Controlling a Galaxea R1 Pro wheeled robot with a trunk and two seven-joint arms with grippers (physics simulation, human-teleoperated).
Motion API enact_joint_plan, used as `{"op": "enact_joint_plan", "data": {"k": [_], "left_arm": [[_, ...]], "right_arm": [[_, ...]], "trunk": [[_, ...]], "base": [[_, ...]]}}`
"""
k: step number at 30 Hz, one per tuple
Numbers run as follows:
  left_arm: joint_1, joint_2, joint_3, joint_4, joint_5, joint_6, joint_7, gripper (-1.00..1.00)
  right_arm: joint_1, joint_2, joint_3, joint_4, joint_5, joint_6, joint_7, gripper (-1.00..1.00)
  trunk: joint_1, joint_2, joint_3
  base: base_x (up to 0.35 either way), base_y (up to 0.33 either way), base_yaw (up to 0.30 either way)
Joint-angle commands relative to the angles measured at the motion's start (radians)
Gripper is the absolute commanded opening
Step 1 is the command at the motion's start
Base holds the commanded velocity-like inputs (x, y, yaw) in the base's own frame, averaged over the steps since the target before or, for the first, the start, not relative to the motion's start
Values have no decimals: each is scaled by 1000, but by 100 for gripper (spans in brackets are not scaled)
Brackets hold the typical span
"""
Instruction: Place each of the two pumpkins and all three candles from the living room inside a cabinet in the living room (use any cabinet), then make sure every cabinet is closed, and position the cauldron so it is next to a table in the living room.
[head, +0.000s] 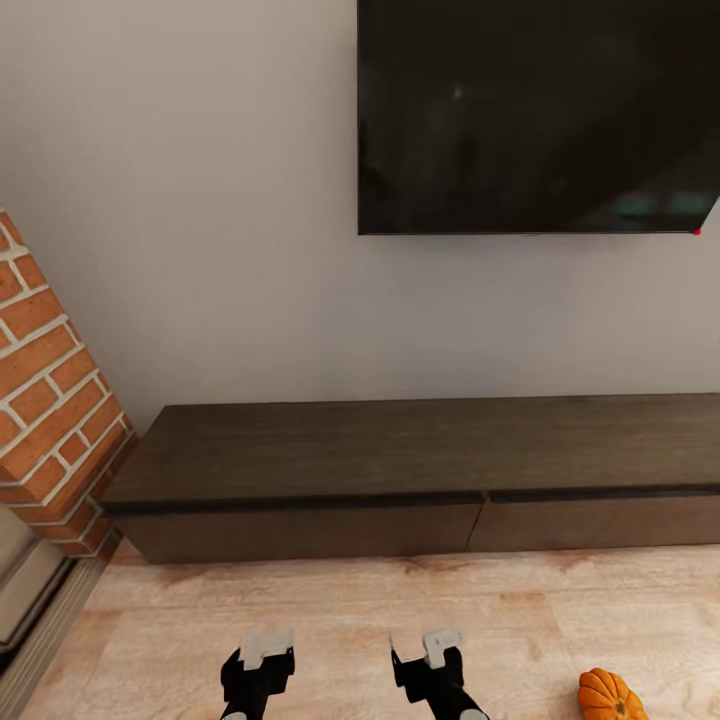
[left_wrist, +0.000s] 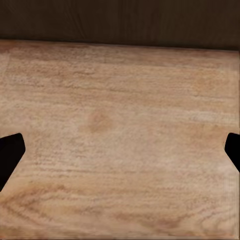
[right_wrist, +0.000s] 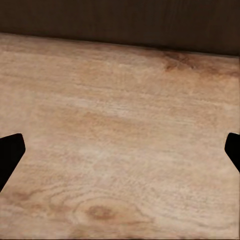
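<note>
Long dark-brown cabinet (head: 420, 470) along the wall, both drawer fronts flush shut, contents hidden. One bright-orange ribbed pumpkin (head: 611, 695) on the wood floor (head: 350, 620) in front of cabinet's right drawer, near right gripper (head: 432, 650). Left gripper (head: 262, 650) and right both w/ fingers spread apart, holding nothing.

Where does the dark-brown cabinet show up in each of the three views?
Head view: the cabinet spans the middle, against the wall under the black screen.
Left wrist view: a dark band at the far end of the floor.
Right wrist view: the same dark band.
Shared landmark: the light wood floor meeting the cabinet's base.
</note>
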Motion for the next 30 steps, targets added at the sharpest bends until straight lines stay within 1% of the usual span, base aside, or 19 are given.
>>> {"op": "enact_joint_plan", "data": {"k": [1, 3, 7, 9, 12, 15, 17, 19, 30], "left_arm": [[4, 2, 0, -6, 1, 1, 1, 100], [12, 9, 0, -15, 2, 2, 2, 100], [29, 33, 0, -24, 3, 4, 3, 100], [35, 40, 1, -25, 4, 4, 3, 100], [39, 61, 1, -26, 4, 4, 3, 100], [43, 71, 1, -26, 4, 5, 3, 100], [55, 74, 1, -26, 3, 5, 4, 100], [61, 75, 0, -25, 3, 7, 7, 100], [62, 79, -2, -20, 2, 7, 8, 100]], "right_arm": [[0, -2, 0, 10, 0, 0, 0, 100], [1, -6, 1, 25, -1, 0, 0, 100], [5, -30, 1, 37, 0, 0, 0, 100], [6, -39, 1, 39, -2, 0, 0, 100], [7, -44, 1, 48, -2, 0, -1, 100], [9, -46, 1, 68, -2, 1, -1, 100], [11, -45, 3, 79, 2, 3, -1, 100], [28, -37, 5, 83, 8, 4, -2, 100], [49, -43, 5, 84, -1, 1, -3, 100]], "trunk": [[0, 0, 0], [0, 0, 0], [0, 0, 0], [0, 0, 0], [0, 0, 0], [0, 0, 0], [0, 0, 0], [0, 0, -1], [0, 0, -6]], "base": [[0, 0, 0], [0, 0, 0], [0, 0, 0], [0, 0, 0], [0, 0, 48], [0, 0, 196], [0, 0, 273], [0, 0, 284], [0, 0, 288]]}}
